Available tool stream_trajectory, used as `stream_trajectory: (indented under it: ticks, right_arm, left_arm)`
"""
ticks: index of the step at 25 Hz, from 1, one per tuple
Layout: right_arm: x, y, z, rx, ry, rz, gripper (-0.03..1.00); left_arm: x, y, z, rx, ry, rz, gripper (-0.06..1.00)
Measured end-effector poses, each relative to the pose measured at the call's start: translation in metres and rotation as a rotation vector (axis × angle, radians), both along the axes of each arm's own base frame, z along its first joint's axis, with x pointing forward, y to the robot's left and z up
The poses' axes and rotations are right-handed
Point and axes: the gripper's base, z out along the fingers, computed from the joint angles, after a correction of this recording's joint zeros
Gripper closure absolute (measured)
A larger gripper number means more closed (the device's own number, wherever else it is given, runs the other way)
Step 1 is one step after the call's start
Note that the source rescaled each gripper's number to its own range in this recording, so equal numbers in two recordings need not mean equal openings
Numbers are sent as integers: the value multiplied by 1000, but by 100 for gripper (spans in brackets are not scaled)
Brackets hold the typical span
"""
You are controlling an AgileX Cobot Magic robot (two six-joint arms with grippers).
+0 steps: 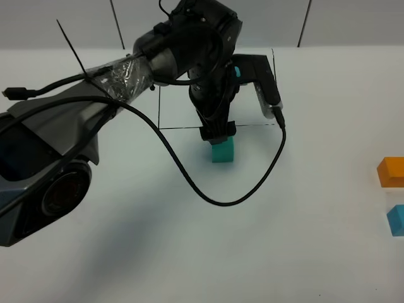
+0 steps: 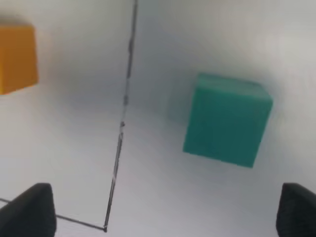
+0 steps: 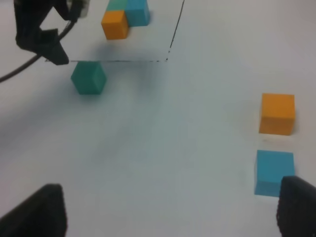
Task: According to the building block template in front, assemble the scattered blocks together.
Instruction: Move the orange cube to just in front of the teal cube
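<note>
Fingers of the left gripper (image 1: 218,131) stand wide apart over the teal cube (image 1: 223,151), which sits free just outside the template (image 3: 123,17) outline, so I want to lift straight up without nudging it. Off to the right, orange cube (image 1: 391,172) and blue cube (image 1: 396,219) lie well apart from it, near my right gripper (image 3: 168,212), also spread and empty.
</note>
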Motion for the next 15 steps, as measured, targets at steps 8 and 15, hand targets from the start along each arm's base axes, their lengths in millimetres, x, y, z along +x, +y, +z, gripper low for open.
stream_trajectory:
  ticks: [8,15]
  right_arm:
    - [0,0,0,0,0,0,24]
    - [0,0,0,0,0,0,24]
  left_arm:
    - [6,41,45,-70,-44,274,-5]
    - [-3,123,61,-51,23,516,-5]
